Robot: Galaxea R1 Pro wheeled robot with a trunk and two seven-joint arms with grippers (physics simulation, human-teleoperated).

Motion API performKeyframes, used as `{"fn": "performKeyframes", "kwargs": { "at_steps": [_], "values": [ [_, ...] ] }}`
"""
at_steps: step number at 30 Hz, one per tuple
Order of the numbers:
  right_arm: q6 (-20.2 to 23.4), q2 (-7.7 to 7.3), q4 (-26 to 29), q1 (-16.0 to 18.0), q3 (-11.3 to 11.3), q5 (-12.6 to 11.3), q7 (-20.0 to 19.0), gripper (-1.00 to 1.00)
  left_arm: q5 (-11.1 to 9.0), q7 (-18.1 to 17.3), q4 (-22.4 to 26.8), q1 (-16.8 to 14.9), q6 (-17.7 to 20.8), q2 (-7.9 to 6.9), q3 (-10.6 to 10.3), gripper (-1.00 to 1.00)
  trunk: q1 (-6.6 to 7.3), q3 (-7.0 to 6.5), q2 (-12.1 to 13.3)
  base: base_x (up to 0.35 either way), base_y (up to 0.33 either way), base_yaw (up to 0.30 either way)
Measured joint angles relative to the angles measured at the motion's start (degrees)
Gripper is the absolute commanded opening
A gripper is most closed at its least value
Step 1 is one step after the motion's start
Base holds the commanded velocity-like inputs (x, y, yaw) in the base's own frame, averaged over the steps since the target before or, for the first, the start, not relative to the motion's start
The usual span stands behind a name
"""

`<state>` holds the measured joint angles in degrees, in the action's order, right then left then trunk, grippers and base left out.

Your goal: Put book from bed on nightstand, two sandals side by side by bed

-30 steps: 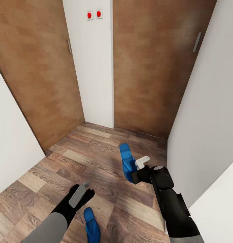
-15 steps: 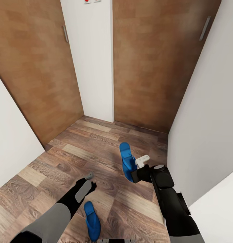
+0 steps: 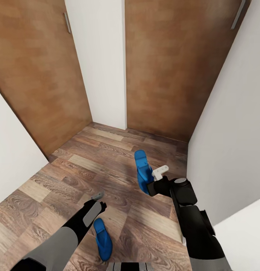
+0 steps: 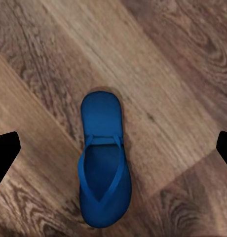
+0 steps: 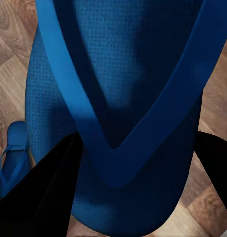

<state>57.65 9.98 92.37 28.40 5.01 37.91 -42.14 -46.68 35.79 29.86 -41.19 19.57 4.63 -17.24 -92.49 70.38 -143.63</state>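
Note:
My right gripper (image 3: 155,180) is shut on a bright blue sandal (image 3: 143,170), held off the wood floor with its toe pointing toward me. In the right wrist view that sandal (image 5: 123,98) sits between the dark fingers (image 5: 49,197). The other sandal (image 3: 103,235) lies flat on the floor near my base. My left gripper (image 3: 97,203) hangs open just above it. In the left wrist view this sandal (image 4: 103,163) lies centred between the widely spread fingertips (image 4: 5,155). The book, bed and nightstand are out of view.
I face a narrow hallway corner. Two brown wooden doors (image 3: 35,75) (image 3: 171,67) stand ahead, with a white wall strip (image 3: 103,64) between them. White walls close in at the left (image 3: 9,154) and right (image 3: 235,131). The wood-plank floor (image 3: 100,165) lies open ahead.
The whole view has shifted, so the camera has moved. My left gripper now stands closer to the sandal on the floor. The right gripper still holds its sandal.

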Motion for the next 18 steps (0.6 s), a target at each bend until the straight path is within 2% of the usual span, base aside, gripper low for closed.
{"fn": "performKeyframes", "kwargs": {
  "at_steps": [4, 8, 12, 18],
  "values": [
    [-0.5, 0.00, 0.1, 0.8, -1.1, 0.0, -0.3, -1.00, 0.0, -0.4, -0.2, 0.1, -0.2, -0.30, 0.0, 1.00, -0.10, 0.89, -0.1, 0.000, 0.000, -0.008],
    [-2.4, 0.00, 0.1, 1.3, -2.3, -1.7, -0.4, -1.00, 0.0, -0.6, -0.3, 0.1, -0.3, -0.38, 0.0, 1.00, -0.21, 1.77, -0.1, 0.000, 0.000, -0.002],
    [-4.6, 0.00, 0.1, 1.3, -2.5, -3.0, -0.2, -1.00, 0.1, -0.6, -0.7, 0.2, -0.3, -0.48, 0.0, 1.00, -0.31, 2.66, -0.2, 0.000, 0.000, 0.000],
    [-6.2, 0.00, 0.1, 1.3, -2.6, -3.7, -0.1, -1.00, 0.0, -0.6, -1.2, 0.2, -1.3, -0.45, 0.0, 1.00, -0.46, 3.99, -0.2, 0.000, 0.000, 0.000]
  ]
}}
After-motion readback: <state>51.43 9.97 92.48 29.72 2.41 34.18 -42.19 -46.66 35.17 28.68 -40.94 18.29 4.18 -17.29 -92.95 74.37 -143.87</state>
